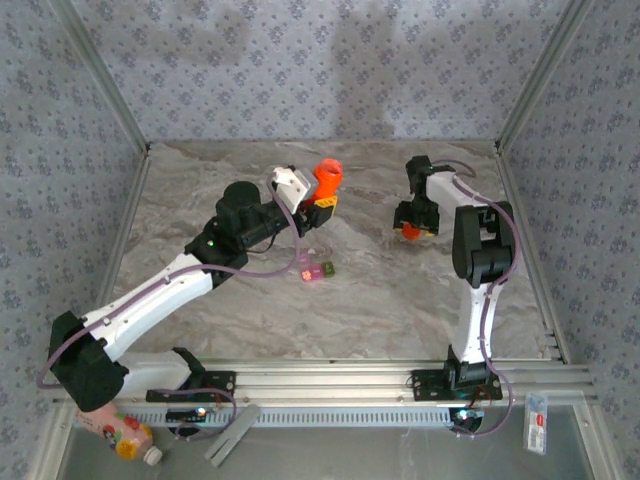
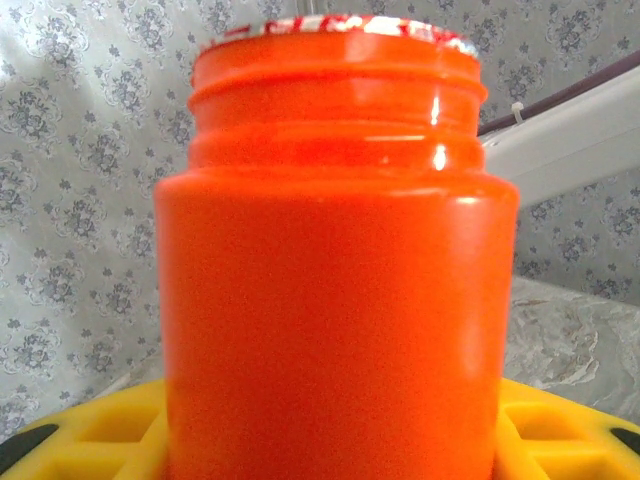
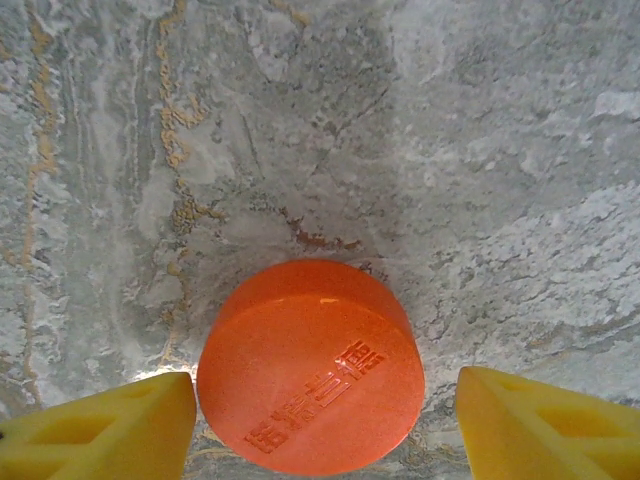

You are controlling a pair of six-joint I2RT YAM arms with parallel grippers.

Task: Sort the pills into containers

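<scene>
My left gripper [image 1: 325, 206] is shut on a small orange bottle [image 1: 328, 178], held upright above the back middle of the table. In the left wrist view the bottle [image 2: 335, 300] stands between yellow fingers [image 2: 90, 440], its mouth covered by a foil seal [image 2: 340, 25]. The containers [image 1: 316, 270], a tiny pink and green pill case, lie on the table in front of that gripper. My right gripper [image 1: 411, 224] hangs open over the orange cap [image 3: 310, 365], which lies flat on the table; the left finger [image 3: 110, 430] is close to it and the right one stands apart. The pills are hidden.
The marble-patterned table [image 1: 400, 290] is fenced by patterned cloth walls and metal posts. An aluminium rail [image 1: 380, 375] runs along the near edge. Below it lie a drink bottle [image 1: 125, 433] at the left and a small packet [image 1: 537, 422] at the right.
</scene>
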